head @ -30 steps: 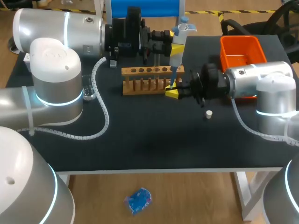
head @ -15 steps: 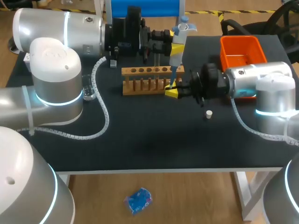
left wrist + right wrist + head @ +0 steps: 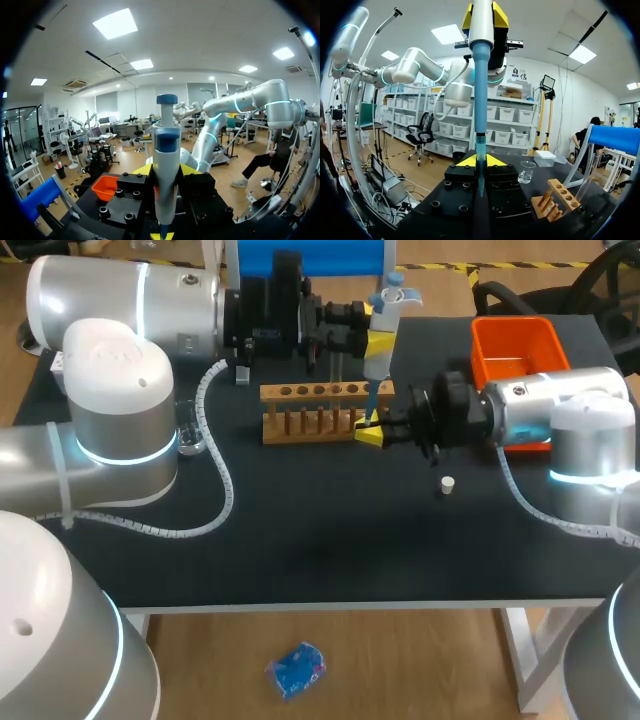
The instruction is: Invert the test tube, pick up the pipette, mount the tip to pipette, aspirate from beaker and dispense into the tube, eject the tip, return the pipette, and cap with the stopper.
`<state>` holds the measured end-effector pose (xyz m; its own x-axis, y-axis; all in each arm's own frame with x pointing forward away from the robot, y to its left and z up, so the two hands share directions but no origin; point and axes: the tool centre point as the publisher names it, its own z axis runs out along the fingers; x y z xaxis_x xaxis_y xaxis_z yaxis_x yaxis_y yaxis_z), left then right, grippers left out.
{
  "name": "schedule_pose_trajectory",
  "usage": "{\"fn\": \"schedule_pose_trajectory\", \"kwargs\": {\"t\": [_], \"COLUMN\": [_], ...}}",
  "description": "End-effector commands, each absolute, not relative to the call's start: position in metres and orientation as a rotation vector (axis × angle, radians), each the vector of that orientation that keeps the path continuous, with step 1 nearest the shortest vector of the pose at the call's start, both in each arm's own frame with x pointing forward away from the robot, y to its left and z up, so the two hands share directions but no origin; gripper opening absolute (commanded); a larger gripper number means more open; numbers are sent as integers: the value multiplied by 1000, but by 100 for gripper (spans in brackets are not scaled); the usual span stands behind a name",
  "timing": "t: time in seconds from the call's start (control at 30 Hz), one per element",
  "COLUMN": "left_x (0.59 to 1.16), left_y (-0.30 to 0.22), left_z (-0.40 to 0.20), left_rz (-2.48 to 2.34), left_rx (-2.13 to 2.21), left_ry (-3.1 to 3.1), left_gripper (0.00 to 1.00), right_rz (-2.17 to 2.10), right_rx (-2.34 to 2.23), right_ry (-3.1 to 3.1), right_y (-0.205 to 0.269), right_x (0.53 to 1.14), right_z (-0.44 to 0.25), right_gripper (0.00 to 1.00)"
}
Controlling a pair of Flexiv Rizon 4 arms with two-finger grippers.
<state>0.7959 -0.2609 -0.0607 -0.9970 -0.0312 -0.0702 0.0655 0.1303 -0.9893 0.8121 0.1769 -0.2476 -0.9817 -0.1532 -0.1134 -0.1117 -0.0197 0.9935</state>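
My left gripper (image 3: 366,332) is shut on the grey-and-blue pipette (image 3: 381,325), holding it upright above the right end of the wooden rack (image 3: 310,408). In the left wrist view the pipette (image 3: 166,170) stands between the yellow tips. Its blue shaft (image 3: 480,90) comes down from above, and its end reaches into the clear pipette tip (image 3: 480,172). My right gripper (image 3: 480,161) is shut on that tip and holds it upright. From overhead the right gripper (image 3: 372,432) sits right beside the rack's end. The glass beaker (image 3: 190,436) stands at the left. The white stopper (image 3: 447,483) lies loose.
An orange bin (image 3: 515,352) stands at the back right, behind my right arm. My left arm's white cable (image 3: 222,480) curls over the table in front of the beaker. A pale grey stand (image 3: 332,365) rises behind the rack.
My right gripper has edged very slightly upward with the pipette tip. The left arm and pipette have kept still.
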Motion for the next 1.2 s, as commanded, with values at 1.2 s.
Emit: {"fn": "schedule_pose_trajectory", "kwargs": {"t": [1.2], "left_x": [795], "left_y": [-261], "left_z": [-68], "left_rz": [-2024], "left_rx": [32], "left_ry": [2306], "left_gripper": [0], "right_rz": [-2282], "right_rx": [73], "right_ry": [-2264], "right_y": [178], "right_x": [814], "right_z": [-231], "right_gripper": [0]}}
